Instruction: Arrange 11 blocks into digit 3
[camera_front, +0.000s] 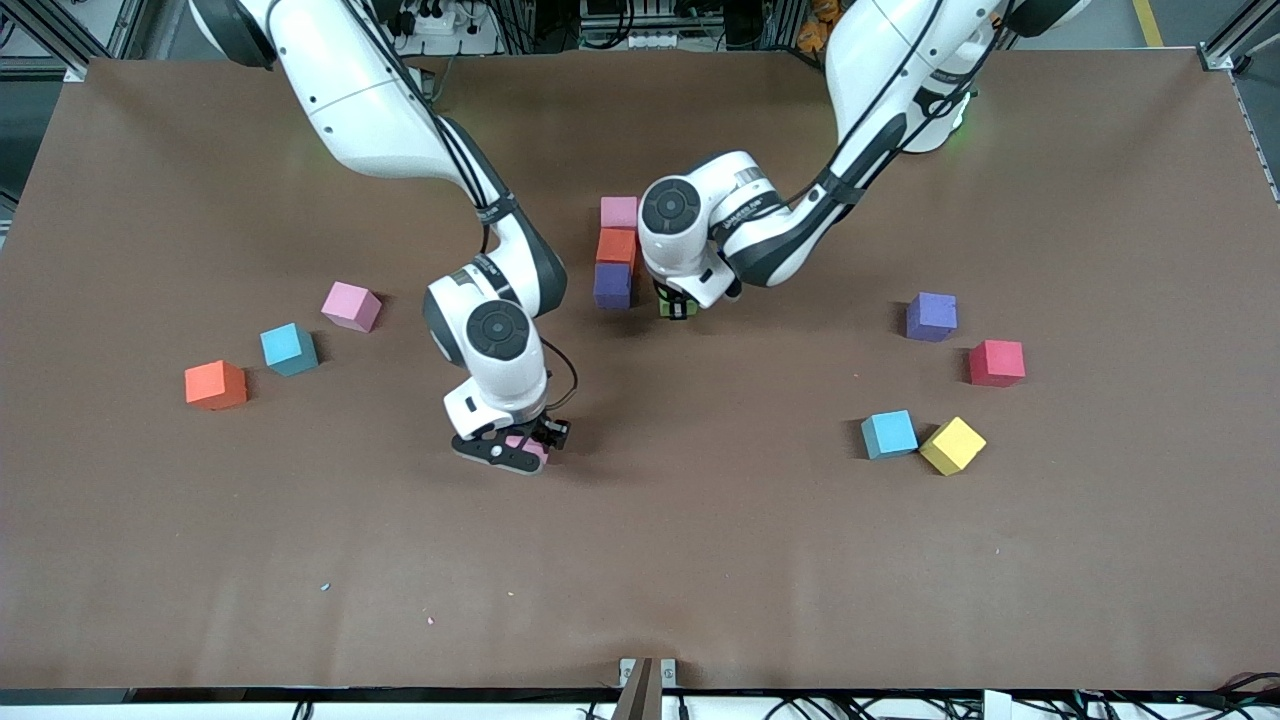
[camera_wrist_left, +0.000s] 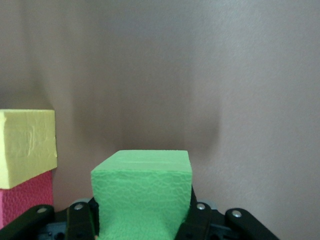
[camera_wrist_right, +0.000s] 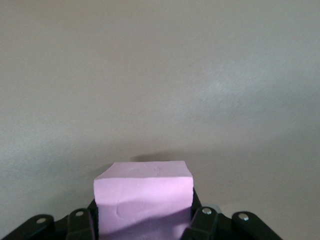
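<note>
Two tools, both full: my right tool (camera_wrist_right: 142, 225) squeezes a pink block (camera_wrist_right: 143, 197) low over the counter (camera_front: 700, 560); my left tool (camera_wrist_left: 142, 220) squeezes a green block (camera_wrist_left: 142, 192) beside the block column.

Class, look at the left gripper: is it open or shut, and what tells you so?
Shut on the green block: in the left wrist view, the left gripper has both fingers pressed against the block's sides.

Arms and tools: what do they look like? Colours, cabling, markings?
Both arms have glossy white shells with dark grey joint bands and round dark joint caps. Black cables run along each arm, strapped on. The left arm carries small dark lettering near its wrist. The left tool and right tool are black, with silver screws on their fingers.
</note>
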